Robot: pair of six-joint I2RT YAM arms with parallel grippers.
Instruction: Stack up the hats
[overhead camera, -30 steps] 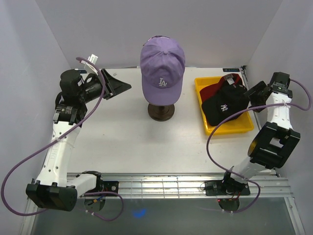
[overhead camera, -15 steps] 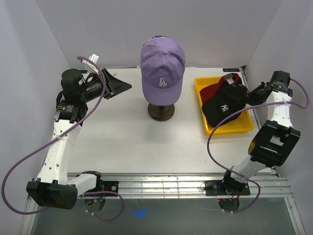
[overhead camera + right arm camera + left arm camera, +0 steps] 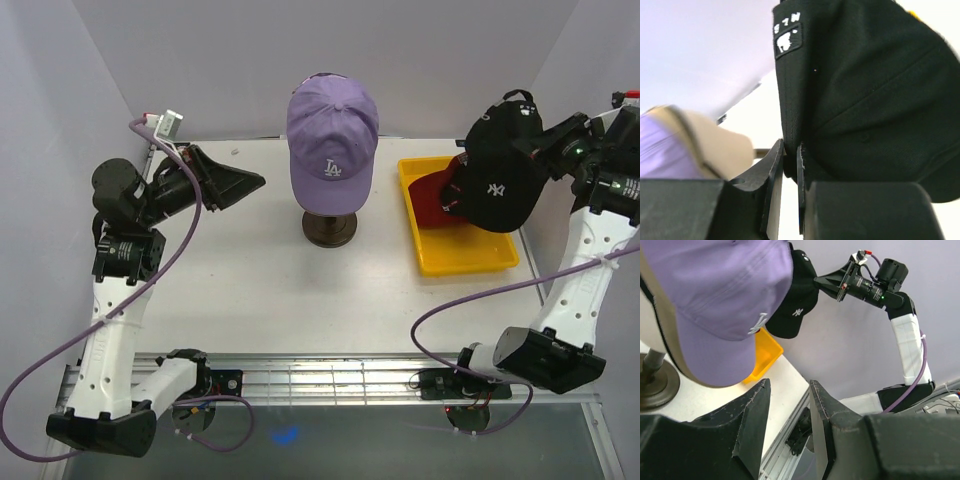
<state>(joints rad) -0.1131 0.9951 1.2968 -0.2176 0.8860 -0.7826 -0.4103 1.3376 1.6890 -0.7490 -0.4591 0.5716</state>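
- Now the black NY cap [image 3: 498, 178] hangs off my right pincer [image 3: 548, 150], well above the table. A second ago it lay in the yellow tray [image 3: 470, 258] on top of the red cap [image 3: 432, 190].
- My right pincer is clenched on the cap's fabric edge. My wrist view shows the cloth pinched between both jaws, with the crown bulging out to one side.
- The lift is still going on, and I judge the carry comes next. The lavender LA cap [image 3: 333, 125] on the mannequin head [image 3: 715, 145] sits well off to the side of the held cap, at about the same height, and it looks like the stack's target.
- The red cap is uncovered in the tray, below and beside my load, and is not yet picked.
- My left pincer [image 3: 235, 183] has risen a little. It is released, jaws apart with nothing between them, and points at the stand from near by.
- Hidden: the black cap's brim screens part of the red one from above.
- Under the lavender brim, my left wrist view shows a tan band and a dark edge. I cannot tell whether these are more caps or the head.
- My right wrist view cuts off most of the held cap, so I cannot make out how deep the bite is.
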